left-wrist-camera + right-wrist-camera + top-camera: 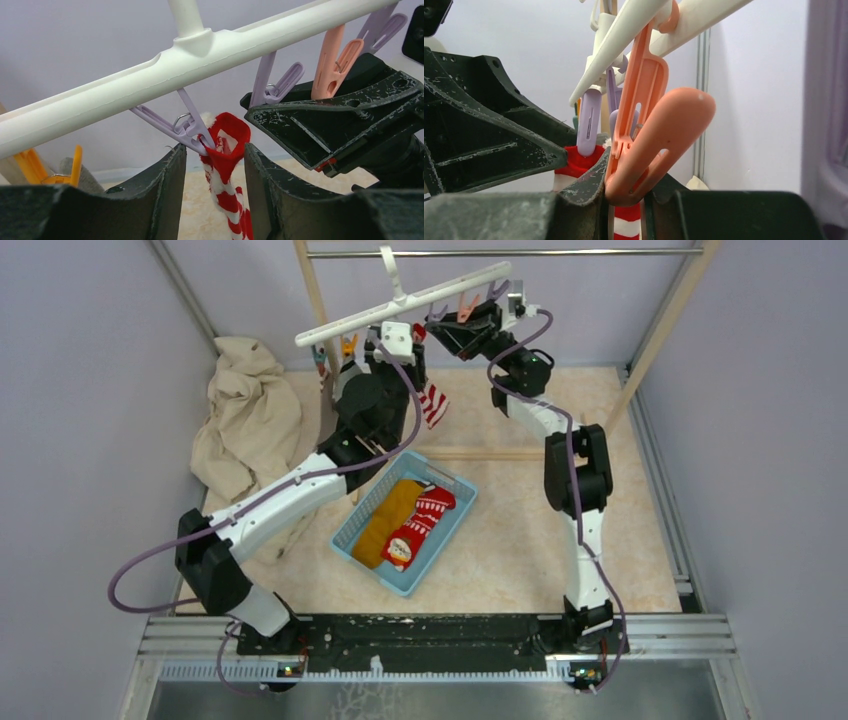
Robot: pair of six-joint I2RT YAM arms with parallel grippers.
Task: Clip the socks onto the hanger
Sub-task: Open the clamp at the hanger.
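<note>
Left fingers (167, 195) stand apart, one on each side of a red-and-white striped sock (225, 145) without pressing it. The sock's red cuff is bitten by a purple peg (185, 127) under the white hanger (150, 75), so the peg appears to carry it and the fingers only flank it. Just to the right along the bar, the right fingers (586, 185) are closed on the lower end of an orange peg (644, 125). That grip probably serves either to squeeze the peg's mouth open for the next sock or to steady the bar, which hangs tilted with its right end higher and its hook reaching up to the metal rail (560, 252) at the far side. Both arms are raised to the hanger for this, well away from the two socks the task still concerns. The mustard-yellow sock (385, 520) and the red patterned sock (420, 520) lie side by side in the blue basket (445, 535) on the table (520, 540), nearer than the hanger and between the two arms. Neither is clipped yet, but other socks already hang from pegs, so the task's own work looks well under way. One arm must go down to the basket while the peg is kept ready.
</note>
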